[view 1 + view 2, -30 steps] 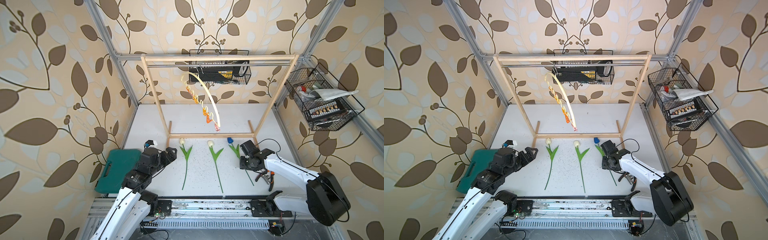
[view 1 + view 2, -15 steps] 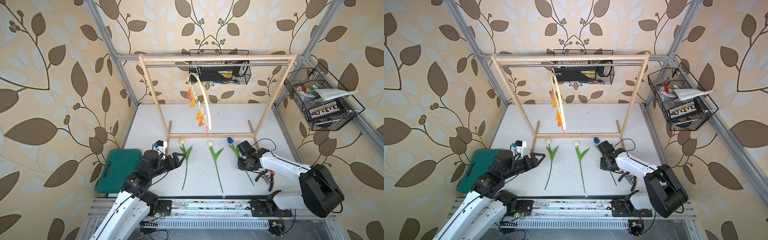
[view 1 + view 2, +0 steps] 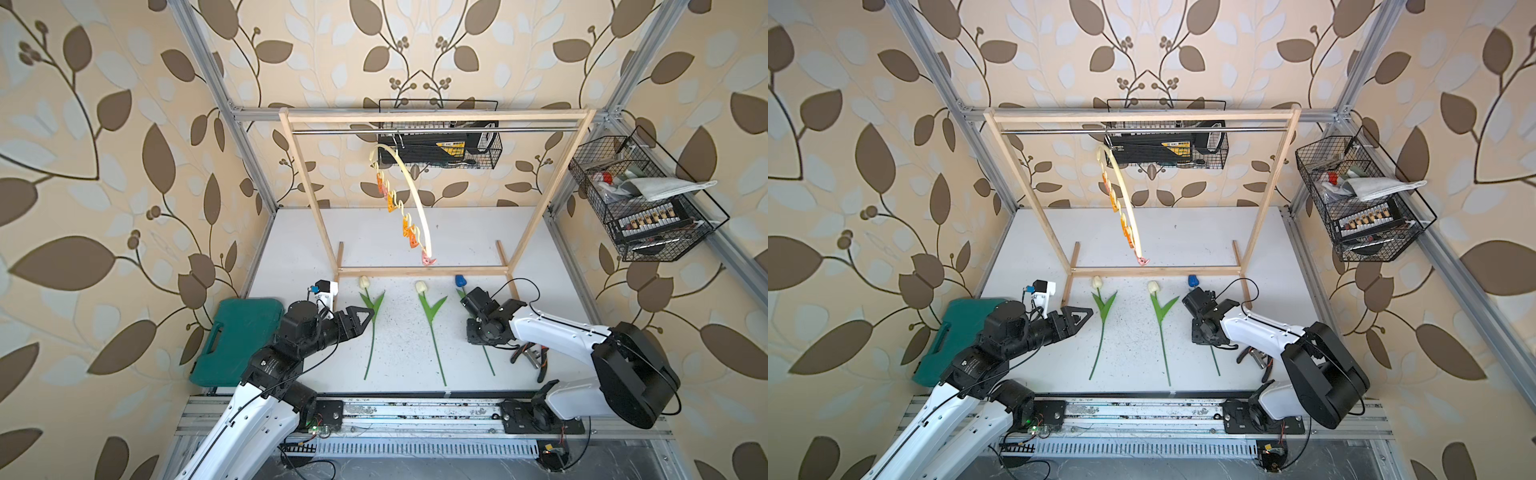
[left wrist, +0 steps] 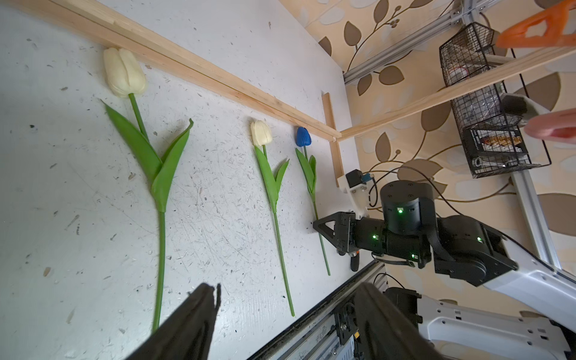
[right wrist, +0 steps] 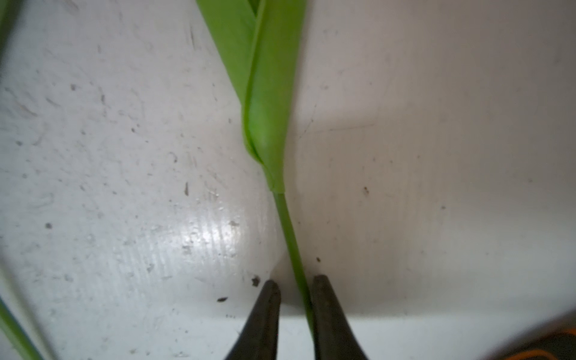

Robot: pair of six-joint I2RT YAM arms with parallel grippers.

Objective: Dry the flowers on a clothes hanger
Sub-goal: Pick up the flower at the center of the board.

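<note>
The right gripper is low over the blue-headed artificial tulip. Its thin green stem runs straight between the black fingers, long axis aimed at the pale wooden base bar, with the blue head just short of it. The jaws are narrowed to a slit: the stem lies against one finger, but a sliver of white table shows beside the other. Pinched or not, I cannot tell.

The left gripper, jaws wide apart and empty, sits beside the cream-headed tulip farthest from the blue one.

The cream arc-shaped plastic hanger hangs high above that bar, turned nearly edge-on, so its clothespins are hard to read. In both top views the wrist hides the contact.
</note>
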